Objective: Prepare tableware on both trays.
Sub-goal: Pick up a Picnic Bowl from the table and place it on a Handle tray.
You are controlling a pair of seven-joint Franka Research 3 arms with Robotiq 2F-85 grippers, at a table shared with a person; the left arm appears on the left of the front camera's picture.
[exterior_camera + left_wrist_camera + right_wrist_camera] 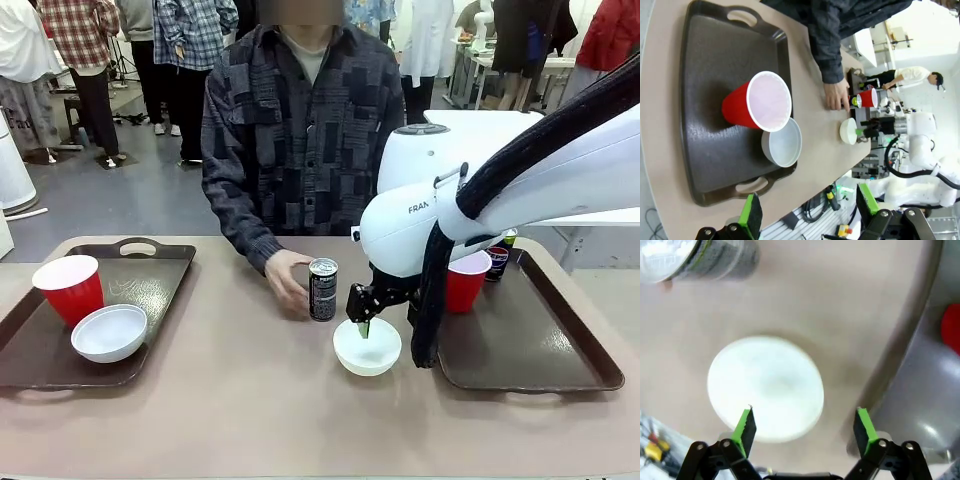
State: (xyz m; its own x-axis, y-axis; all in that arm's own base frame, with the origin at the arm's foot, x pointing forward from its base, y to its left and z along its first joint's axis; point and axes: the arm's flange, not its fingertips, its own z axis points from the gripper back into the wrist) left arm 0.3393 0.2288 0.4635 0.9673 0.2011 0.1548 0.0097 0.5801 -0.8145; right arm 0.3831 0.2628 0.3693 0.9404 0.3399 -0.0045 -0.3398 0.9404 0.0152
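On the table [230,400], a white bowl [372,360] sits beneath the right hand [805,415].

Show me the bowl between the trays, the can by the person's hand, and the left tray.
bowl [372,356]: front view, inside bottom.
can [322,292]: front view, dark side wall.
left tray [150,280]: front view, bare floor.
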